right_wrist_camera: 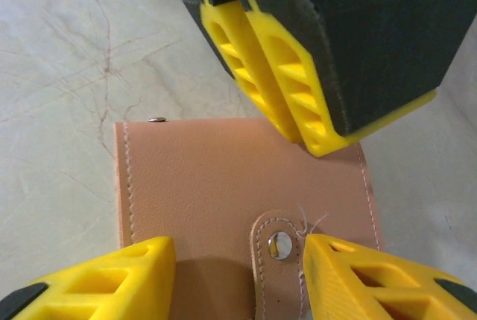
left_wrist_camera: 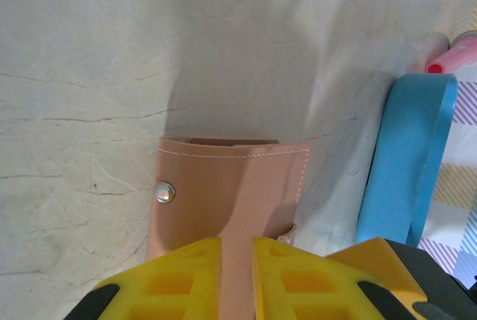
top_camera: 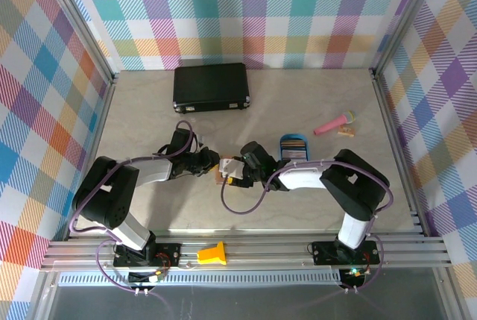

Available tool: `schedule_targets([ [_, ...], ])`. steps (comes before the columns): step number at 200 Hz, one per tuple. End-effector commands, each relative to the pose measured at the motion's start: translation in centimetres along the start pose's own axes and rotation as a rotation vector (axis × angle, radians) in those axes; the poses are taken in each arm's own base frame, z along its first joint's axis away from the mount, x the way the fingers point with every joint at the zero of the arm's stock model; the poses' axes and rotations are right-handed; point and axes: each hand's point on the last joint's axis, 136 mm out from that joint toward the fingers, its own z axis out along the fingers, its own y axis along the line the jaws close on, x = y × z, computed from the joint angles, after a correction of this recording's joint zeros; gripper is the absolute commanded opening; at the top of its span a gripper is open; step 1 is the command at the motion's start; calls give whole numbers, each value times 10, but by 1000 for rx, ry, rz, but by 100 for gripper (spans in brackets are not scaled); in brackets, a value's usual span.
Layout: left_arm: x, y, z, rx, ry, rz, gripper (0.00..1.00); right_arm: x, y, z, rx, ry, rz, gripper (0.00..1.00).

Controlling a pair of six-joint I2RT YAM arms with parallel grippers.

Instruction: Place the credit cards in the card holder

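Card holder flat on the table, right between the two arms, outer side up, strap and snap facing the right arm.

Left gripper is pinched nearly together, and the leather runs straight into the narrow gap between its fingers. It looks to have the holder by one edge. Right gripper stands roughly half open over the opposite edge, a finger either side of the strap, clamping nothing I can make out.

Handling, as I judge it: light, soft leather, likely to flop and to slide on this smooth table. One gripper should pin an edge while the other works the flap, and the strap tab is the obvious place to take hold. The cards sit stacked in the blue tray, just to the right of the right gripper. They should be thin, stiff and slick, best nipped by an exposed edge.

Now the views. The overhead camera gives the layout: tray, cards and a black case at the back. The right wrist camera gives the detail the overhead is too far off for, with stitching, the snap, and the left fingers meeting the far edge. The left wrist camera adds a second snap on the holder's side.
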Motion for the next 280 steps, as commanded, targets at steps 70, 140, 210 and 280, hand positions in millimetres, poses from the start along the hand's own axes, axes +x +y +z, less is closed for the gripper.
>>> schedule_targets([
  [70,4,15,9,-15,19,-26,18,-8,-12,12,27,-12,59,42],
  [140,7,27,15,-41,29,-40,18,16,-8,24,7,79,180,38],
  [210,11,39,19,-70,35,-59,18,36,-23,26,98,182,346,23],
  [280,13,54,25,-140,59,-51,17,24,-55,-12,214,62,682,0],
])
